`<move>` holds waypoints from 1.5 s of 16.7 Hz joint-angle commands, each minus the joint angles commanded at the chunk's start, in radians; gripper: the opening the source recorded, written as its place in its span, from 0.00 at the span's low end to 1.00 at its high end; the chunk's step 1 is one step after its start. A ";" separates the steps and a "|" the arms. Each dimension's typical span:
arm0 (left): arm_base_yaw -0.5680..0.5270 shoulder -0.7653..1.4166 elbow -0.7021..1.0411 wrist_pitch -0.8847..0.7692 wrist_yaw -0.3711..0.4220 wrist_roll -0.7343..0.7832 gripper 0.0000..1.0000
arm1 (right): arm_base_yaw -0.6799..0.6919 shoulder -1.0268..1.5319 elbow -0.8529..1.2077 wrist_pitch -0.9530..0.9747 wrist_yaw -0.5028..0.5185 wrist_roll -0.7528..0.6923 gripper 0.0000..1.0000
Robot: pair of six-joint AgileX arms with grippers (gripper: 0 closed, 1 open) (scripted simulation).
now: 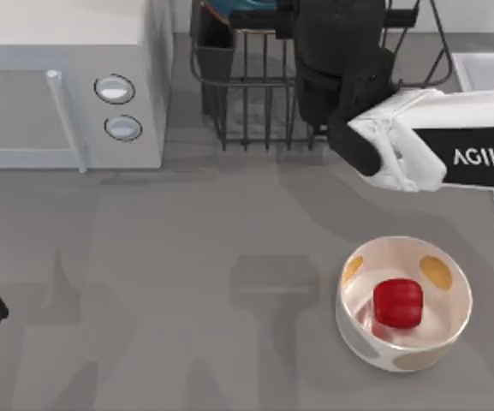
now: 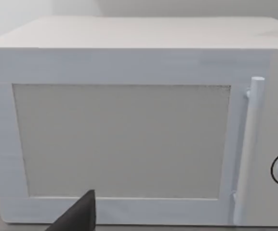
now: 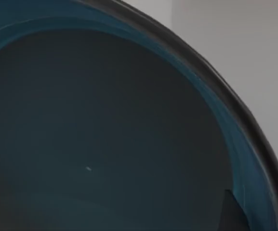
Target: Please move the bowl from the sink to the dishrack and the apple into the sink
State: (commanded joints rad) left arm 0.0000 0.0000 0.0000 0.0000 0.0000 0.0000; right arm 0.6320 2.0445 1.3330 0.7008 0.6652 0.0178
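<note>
Starting left of the dishrack [image 1: 255, 94], you see the microwave [image 1: 67, 86]; your left arm sits parked in front of it. Your right gripper hangs over the dishrack, bowl [image 3: 105, 134] close against its camera, grip untellable. Right of the dishrack lies the sink [image 1: 486, 73]. The apple [image 1: 398, 302] rests in the spotted bowl [image 1: 405, 301], nearer you than the dishrack.

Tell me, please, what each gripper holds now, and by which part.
The right arm is over the dishrack, close against the blue bowl; whether it holds it cannot be told. The left gripper holds nothing visible.

text: "AGILE", cut by frame edge | on: right arm [image 1: 478, 157], black panel | place: right edge, upper half
</note>
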 joint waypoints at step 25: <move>0.000 0.000 0.000 0.000 0.000 0.000 1.00 | -0.040 -0.092 -0.094 -0.017 -0.073 0.000 1.00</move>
State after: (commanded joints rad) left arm 0.0000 0.0000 0.0000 0.0000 0.0000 0.0000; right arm 0.5923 1.9524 1.2390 0.6837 0.5919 0.0177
